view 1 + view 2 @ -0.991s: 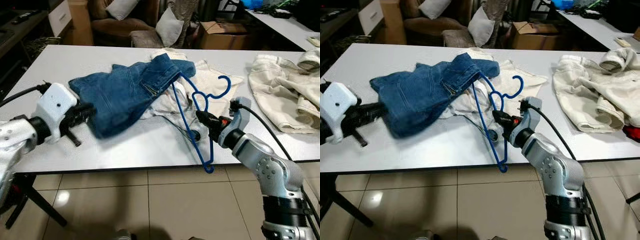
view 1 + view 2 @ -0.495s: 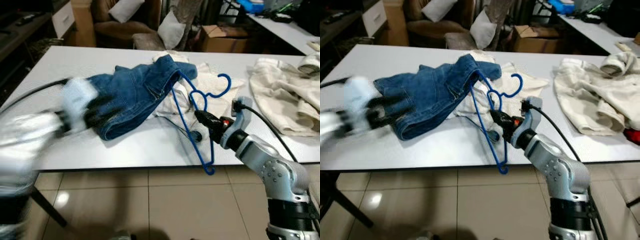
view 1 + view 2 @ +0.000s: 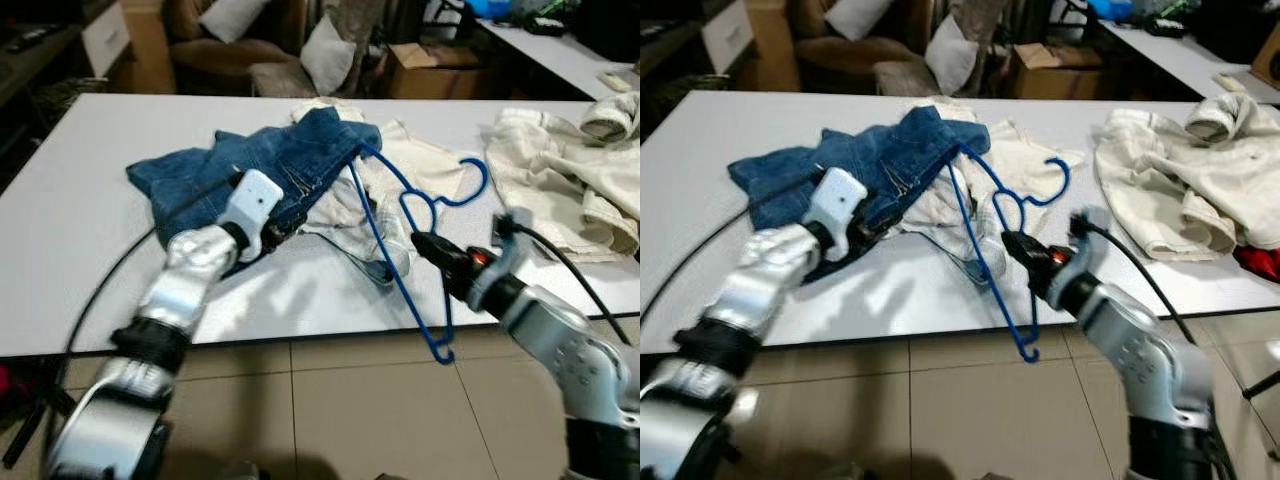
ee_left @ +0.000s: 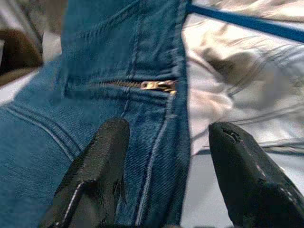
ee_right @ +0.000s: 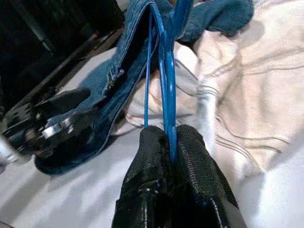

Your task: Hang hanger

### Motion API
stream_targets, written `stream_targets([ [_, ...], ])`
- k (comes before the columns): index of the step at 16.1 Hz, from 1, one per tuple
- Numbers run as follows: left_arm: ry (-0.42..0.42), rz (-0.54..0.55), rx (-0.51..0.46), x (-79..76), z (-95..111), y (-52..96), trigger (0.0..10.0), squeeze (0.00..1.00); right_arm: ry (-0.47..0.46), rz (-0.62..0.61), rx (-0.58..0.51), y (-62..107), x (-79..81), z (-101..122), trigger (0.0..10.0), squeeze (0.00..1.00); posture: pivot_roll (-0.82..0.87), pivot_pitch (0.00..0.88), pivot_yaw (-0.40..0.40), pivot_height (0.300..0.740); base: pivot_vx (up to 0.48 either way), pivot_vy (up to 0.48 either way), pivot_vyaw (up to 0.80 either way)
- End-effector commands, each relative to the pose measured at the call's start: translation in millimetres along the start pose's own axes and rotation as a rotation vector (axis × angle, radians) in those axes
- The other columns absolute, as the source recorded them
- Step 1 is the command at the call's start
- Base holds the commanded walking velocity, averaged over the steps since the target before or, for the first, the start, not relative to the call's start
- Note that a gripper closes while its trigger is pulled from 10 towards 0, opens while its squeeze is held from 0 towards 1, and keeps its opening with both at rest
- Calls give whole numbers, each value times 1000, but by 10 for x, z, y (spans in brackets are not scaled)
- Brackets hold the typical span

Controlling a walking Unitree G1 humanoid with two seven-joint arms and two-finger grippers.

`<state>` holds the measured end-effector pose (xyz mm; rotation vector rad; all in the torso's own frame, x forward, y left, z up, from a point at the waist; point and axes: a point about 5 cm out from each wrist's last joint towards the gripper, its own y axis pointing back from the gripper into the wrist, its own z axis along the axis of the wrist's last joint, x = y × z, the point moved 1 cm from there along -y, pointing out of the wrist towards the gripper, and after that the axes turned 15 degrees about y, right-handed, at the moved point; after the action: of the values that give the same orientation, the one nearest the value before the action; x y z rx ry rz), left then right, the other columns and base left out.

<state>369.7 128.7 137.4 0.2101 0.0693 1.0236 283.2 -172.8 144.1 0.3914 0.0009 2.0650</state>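
Now the blue hanger [image 3: 405, 215] is pinched between the pressed-together fingers [image 5: 190, 171] of the right hand [image 3: 432, 248], gripped on its side bar near the front edge of the white desk [image 3: 80, 200]. The hanger is held tilted, its hook [image 3: 465, 185] raised over the cream garment [image 3: 425, 165] behind it, while its lowest corner is carried out past the desk edge above the tiled floor [image 3: 330, 400]. The far corner is tucked under the blue jeans [image 3: 250, 165], so that stretch of the bar is hidden. The jeans are draped in a heap toward the middle of the desk, over pale striped cloth [image 3: 345, 210] whose shape cannot be read where it is folded beneath the denim. The left hand [image 4: 166, 156] is seen with its fingers spread, set down at the near edge of the jeans close to the brass zipper [image 4: 159, 85]; one finger is laid against the denim, the other over the pale cloth, and whether any fabric is caught between them cannot be told, the wrist picture being blurred. From the head views the left fingertips are largely masked by the white wrist housing [image 3: 255, 200]. A second pile of cream clothes [image 3: 560, 180] is cut off at the right border, and a red object [image 3: 1258, 262] is glimpsed beside it.
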Motion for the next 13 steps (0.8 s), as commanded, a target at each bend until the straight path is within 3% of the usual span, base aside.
stream_targets([
  [1,-14,7,-12,-26,21,-61,10000,0,4,-8,-28,63,-39,64,10000,0,-162,0,-14,740,0,0,0],
  [4,-94,95,21,-1,-63,-162,10000,0,10,-31,-3,156,-76,-9,10000,0,-194,0,0,740,0,0,0],
  [5,-130,170,11,86,-55,-172,10000,0,11,-29,2,183,-66,-24,10000,0,-199,0,-1,740,0,0,0],
  [7,-166,219,3,170,-44,-166,10000,0,11,-19,5,216,-40,-39,10000,0,-198,0,-2,740,0,0,0],
  [9,-252,168,43,140,-123,-164,10000,0,7,-11,-2,222,-23,-32,10000,0,-194,0,-4,740,0,0,0],
  [13,-334,124,63,63,-184,-198,10000,0,-9,49,-56,198,65,64,10000,0,-194,0,-4,740,0,0,0],
])
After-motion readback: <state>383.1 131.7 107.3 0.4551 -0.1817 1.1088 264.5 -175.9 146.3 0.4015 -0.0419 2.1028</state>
